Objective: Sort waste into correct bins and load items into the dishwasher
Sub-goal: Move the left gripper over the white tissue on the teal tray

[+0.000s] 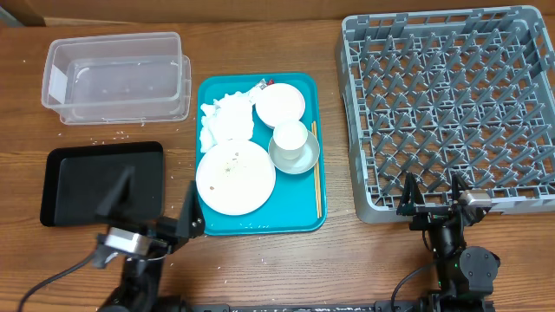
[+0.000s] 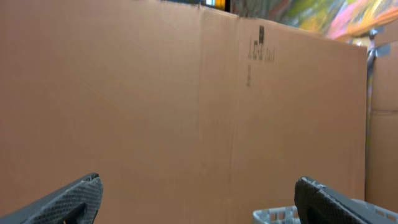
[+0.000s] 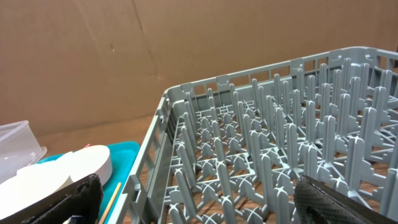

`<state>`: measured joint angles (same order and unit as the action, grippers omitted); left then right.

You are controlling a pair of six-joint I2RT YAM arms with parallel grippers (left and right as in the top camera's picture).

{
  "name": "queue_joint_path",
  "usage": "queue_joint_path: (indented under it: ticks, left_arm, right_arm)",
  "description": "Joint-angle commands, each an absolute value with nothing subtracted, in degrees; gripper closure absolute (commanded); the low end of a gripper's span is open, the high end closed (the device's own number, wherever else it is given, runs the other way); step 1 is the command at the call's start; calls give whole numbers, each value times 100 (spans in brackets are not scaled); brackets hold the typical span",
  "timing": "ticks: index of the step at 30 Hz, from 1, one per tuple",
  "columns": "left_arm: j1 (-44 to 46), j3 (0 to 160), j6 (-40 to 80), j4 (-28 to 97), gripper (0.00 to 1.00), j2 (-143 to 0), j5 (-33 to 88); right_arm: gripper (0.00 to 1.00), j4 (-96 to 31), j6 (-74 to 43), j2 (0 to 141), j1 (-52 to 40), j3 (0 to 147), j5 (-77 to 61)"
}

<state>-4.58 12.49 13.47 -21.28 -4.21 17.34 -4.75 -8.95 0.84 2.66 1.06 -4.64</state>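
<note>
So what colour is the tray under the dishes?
The serving tray is teal, clearest in the overhead view.

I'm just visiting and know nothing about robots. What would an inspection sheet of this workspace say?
Surface: wooden table, rice grains scattered near the black tray.
Job's things: teal tray holds large plate, smaller white plate, cup inside bowl, chopsticks, napkins, wrapper; clear tub left, dish rack right, unloaded.
Clutter: nothing seen.
End effectors: left end effector and right end effector open, empty.
Cables: black cable by each arm's base.
Surroundings: cardboard wall.
</note>
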Motion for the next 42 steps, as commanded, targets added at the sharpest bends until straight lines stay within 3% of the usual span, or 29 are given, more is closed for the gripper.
queue_joint_path:
  ticks: [1, 4, 8, 14, 19, 26, 33, 42]
  left_arm:
    - [-451, 2471, 880, -1874, 0, -1179, 1894]
    - [-451, 3885, 722, -961, 0, -2233, 2493]
    - [-451, 6604, 220, 1494, 0, -4265, 3573]
    - [-454, 9271, -115, 3741, 0, -6309, 4189]
    - [-443, 9977, 84, 3730, 0, -7336, 4515]
    - [-117, 10718, -69, 4274, 0, -8191, 2432]
    - [412, 11957, -711, 6539, 0, -9290, 917]
    - [607, 11963, -620, 7166, 0, -10337, 1612]
  right_arm:
    - [0, -445, -871, 16, 303, 49, -462]
    - [0, -445, -871, 16, 303, 49, -462]
    - [0, -445, -871, 16, 303, 49, -462]
    - [0, -445, -871, 16, 303, 47, -462]
    - [0, -445, -871, 16, 303, 47, -462]
    - [0, -445, -871, 16, 303, 49, -462]
    - [0, -445, -871, 16, 303, 49, -462]
    - [0, -445, -871, 16, 303, 49, -462]
